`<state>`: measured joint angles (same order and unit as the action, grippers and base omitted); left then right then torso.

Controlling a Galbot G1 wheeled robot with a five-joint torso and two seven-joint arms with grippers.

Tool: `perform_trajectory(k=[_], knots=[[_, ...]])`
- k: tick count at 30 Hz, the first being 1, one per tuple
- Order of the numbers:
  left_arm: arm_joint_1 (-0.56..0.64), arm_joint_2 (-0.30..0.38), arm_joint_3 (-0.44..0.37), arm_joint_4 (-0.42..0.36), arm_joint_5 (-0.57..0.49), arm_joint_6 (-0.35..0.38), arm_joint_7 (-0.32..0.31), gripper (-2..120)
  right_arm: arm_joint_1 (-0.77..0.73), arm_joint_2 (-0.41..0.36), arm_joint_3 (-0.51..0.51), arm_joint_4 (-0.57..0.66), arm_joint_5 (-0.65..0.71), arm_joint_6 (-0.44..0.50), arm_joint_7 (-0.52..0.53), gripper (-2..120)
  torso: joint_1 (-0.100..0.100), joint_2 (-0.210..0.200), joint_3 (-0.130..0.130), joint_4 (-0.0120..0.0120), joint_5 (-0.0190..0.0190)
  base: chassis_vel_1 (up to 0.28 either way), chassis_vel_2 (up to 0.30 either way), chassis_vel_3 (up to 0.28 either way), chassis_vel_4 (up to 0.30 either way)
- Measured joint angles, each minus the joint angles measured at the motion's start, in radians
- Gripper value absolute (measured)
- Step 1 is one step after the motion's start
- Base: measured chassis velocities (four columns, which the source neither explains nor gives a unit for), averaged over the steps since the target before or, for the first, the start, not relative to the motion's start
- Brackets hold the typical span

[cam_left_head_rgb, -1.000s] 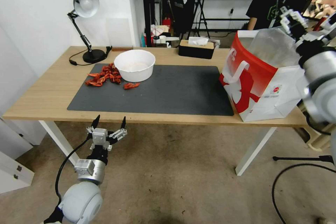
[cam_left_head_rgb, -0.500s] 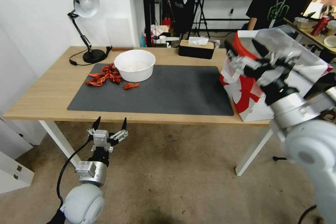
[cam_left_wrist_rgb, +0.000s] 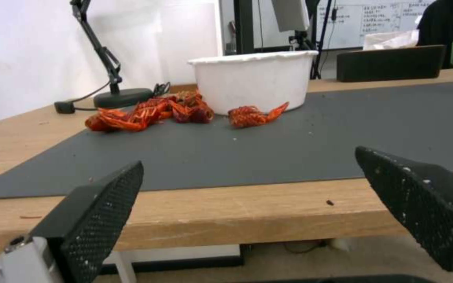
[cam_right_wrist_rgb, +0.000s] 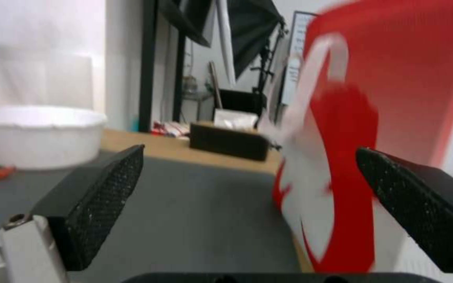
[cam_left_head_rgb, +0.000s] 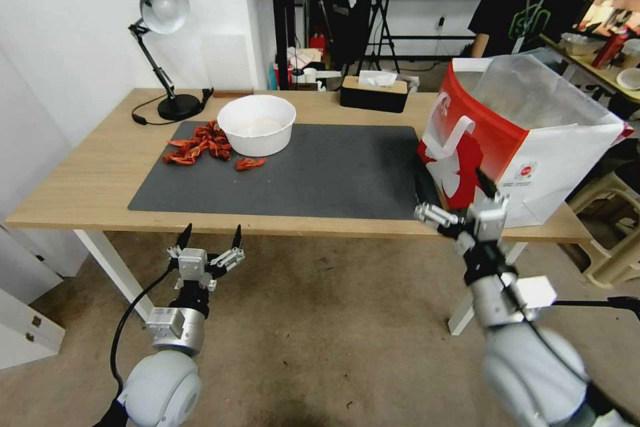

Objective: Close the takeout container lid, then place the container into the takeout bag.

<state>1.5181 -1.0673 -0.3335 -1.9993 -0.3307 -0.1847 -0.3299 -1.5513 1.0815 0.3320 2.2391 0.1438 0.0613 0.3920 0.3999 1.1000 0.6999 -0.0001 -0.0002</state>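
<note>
In the head view, the takeout bag [cam_left_head_rgb: 517, 140] stands upright on the right end of the wooden tabletop [cam_left_head_rgb: 87, 180], just beside the right edge of the dark grey mat [cam_left_head_rgb: 320, 173]. Its mouth is open and the silvery lining is visible inside. What lies inside the bag cannot be seen. The right claw [cam_left_head_rgb: 453, 203] hangs in front of the tabletop edge, just below and near the front left corner of the bag, with its two fingers spread wide and nothing between them. The left claw [cam_left_head_rgb: 208, 232] hangs lower, in front of the left part of the tabletop, over the floor; its fingers are also spread and hold nothing. On the mat stands a round white bowl [cam_left_head_rgb: 257, 123], with red crayfish [cam_left_head_rgb: 200, 143] beside it. A black desk lamp [cam_left_head_rgb: 163, 47] and a black tissue box [cam_left_head_rgb: 373, 92] stand along the far side.

In the left wrist view, the two black fingers [cam_left_wrist_rgb: 95, 216] are far apart, empty, and point at the tabletop edge, with the white bowl [cam_left_wrist_rgb: 255, 82] and the crayfish [cam_left_wrist_rgb: 148, 114] beyond.

In the right wrist view, the fingers [cam_right_wrist_rgb: 92, 204] are wide apart and empty. The red and white bag [cam_right_wrist_rgb: 373, 137] is close ahead, standing on the mat edge, and the bowl [cam_right_wrist_rgb: 37, 135] is farther off.
</note>
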Motion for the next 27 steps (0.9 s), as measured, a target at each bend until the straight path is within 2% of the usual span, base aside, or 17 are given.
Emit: perform_trajectory(k=[12, 27], knots=[[-0.010, -0.003, 0.005, 0.010, -0.006, 0.002, -0.001, 100, -0.044, 0.053, -0.042, -0.144, -0.034, 0.117, 0.051, 100, 0.000, 0.000, 0.000, 0.0001, 0.0002, 0.000, 0.000, 0.000, 0.000], [-0.013, 0.000, 0.009, 0.028, -0.005, -0.006, -0.005, 100, -0.023, 0.069, -0.057, -0.186, -0.025, 0.126, 0.063, 100, 0.000, 0.000, 0.000, 0.0001, 0.0003, 0.000, 0.000, 0.000, 0.000]])
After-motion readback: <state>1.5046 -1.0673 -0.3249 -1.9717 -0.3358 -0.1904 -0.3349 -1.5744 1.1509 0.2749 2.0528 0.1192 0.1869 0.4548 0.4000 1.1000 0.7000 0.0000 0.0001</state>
